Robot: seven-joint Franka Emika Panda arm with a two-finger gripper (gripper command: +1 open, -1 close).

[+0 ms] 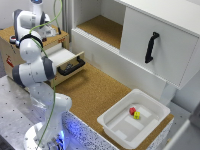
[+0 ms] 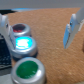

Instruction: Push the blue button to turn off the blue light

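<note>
In the wrist view three round push buttons with silver rims sit in a row on a brown surface. The blue button (image 2: 23, 44) is the middle one and its cap glows bright light blue. A dark red-capped button (image 2: 19, 29) and a green-capped button (image 2: 27, 70) flank it. My gripper (image 2: 37, 27) is open, and its fingers (image 2: 70, 30) hang above the surface without touching any button. The blue button lies off to one side of the gap, close to one finger. In the exterior view my gripper (image 1: 52, 33) is over the wooden box (image 1: 10, 47) at the exterior view's left, and the arm hides part of the row of buttons.
An open drawer with a black handle (image 1: 71, 66) sticks out of the box. A white cabinet door with a black handle (image 1: 151, 47) stands at the exterior view's right. A white bin (image 1: 112, 125) holds a red and a yellow object. A blue glow (image 1: 70, 127) shows near the arm's base.
</note>
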